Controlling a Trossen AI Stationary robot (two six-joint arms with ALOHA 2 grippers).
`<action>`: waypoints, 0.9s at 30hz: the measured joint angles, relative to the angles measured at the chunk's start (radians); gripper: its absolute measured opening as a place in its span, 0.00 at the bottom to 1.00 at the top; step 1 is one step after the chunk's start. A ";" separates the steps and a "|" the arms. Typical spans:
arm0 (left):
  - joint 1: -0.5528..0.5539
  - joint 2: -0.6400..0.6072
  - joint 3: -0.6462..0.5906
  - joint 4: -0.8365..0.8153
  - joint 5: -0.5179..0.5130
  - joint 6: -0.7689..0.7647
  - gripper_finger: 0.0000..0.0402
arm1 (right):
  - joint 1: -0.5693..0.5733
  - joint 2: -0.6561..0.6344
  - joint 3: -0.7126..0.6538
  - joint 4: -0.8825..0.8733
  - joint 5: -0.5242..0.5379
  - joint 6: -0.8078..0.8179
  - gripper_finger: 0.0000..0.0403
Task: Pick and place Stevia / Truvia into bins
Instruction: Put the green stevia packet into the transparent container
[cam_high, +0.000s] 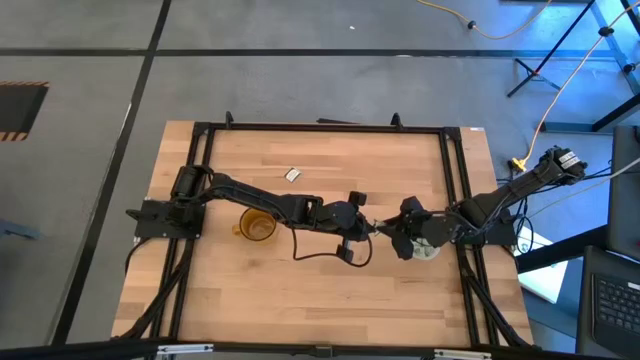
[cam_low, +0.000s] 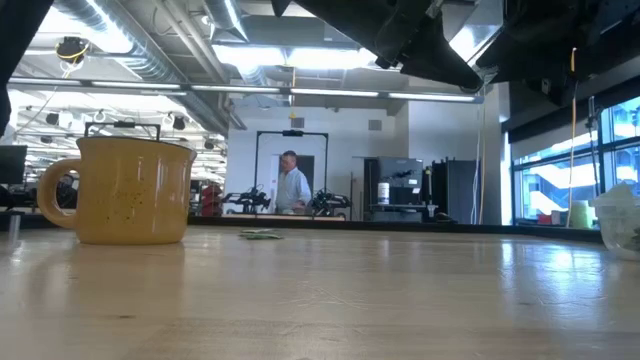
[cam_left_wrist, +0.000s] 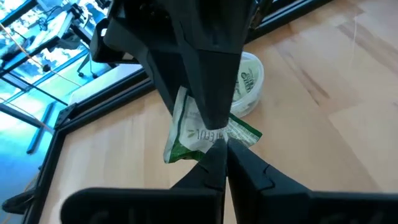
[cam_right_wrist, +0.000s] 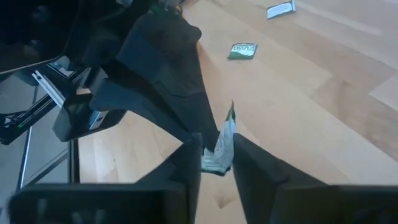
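A green-and-white Stevia sachet (cam_left_wrist: 186, 134) hangs in the air between my two grippers, which meet tip to tip over the table's right half. My left gripper (cam_high: 368, 226) reaches in from the left and is shut on it. My right gripper (cam_high: 392, 232) comes from the right and is still closing on it. The clear plastic cup (cam_high: 428, 250) stands beside my right gripper with sachets inside (cam_left_wrist: 247, 78). The amber mug (cam_high: 257, 226) stands upright under my left arm. Loose sachets (cam_right_wrist: 242, 51) lie flat on the wood farther off. My left gripper (cam_left_wrist: 225, 155) pinches one end of the sachet (cam_left_wrist: 239, 132) between its two fingertips, coming level from the table's left. The sachet is lifted clear of the table and crumpled. My right gripper (cam_right_wrist: 217, 165) has the sachet's other end (cam_right_wrist: 216, 158) between its two fingers, coming level from the table's right. The crumpled paper fills the gap and stands up edge-on between them.
A second loose sachet (cam_high: 293, 175) lies toward the far edge, another (cam_right_wrist: 281, 9) near it. A black frame (cam_high: 320, 127) runs round the table. Bare wood lies along the near side. A person (cam_low: 292, 185) stands in the room beyond the table.
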 joint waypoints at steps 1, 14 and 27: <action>0.000 0.000 0.000 0.000 0.000 0.005 0.01 | 0.000 0.000 0.000 -0.001 0.000 0.000 0.22; -0.010 0.000 0.000 -0.069 -0.014 0.006 0.17 | 0.000 0.000 0.000 -0.008 -0.021 -0.064 0.01; 0.055 -0.029 -0.015 -0.744 -0.098 -0.271 0.31 | 0.048 -0.167 0.000 -0.410 -0.098 0.158 0.00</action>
